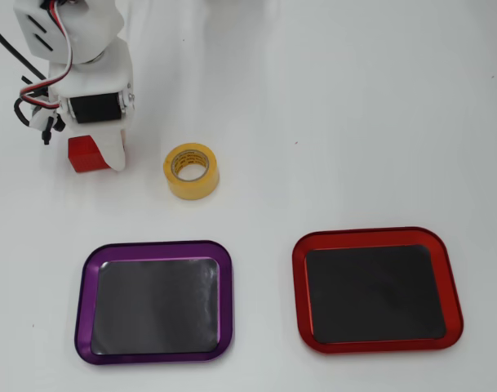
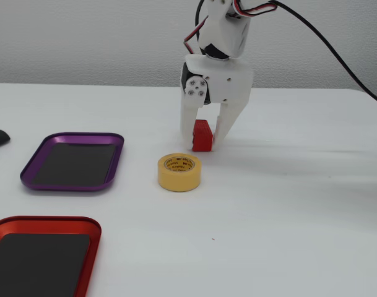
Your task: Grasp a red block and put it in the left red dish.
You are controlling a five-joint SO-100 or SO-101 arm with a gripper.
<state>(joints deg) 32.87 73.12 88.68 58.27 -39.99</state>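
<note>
Upper left of the overhead view, the white gripper [image 1: 91, 155] is down at the table with the red block [image 1: 86, 154] between its two fingers; in the fixed view, centre frame, the jaws straddle the block [image 2: 202, 136] narrowly, one finger on each side, though actual contact cannot be told. The block sits on the white table [image 1: 354, 122], just left of the yellow tape roll [image 1: 193, 170]. Lower right in the overhead view lies the red dish [image 1: 375, 289], well apart from the block, with the purple tray [image 1: 155, 300] at lower left.
</note>
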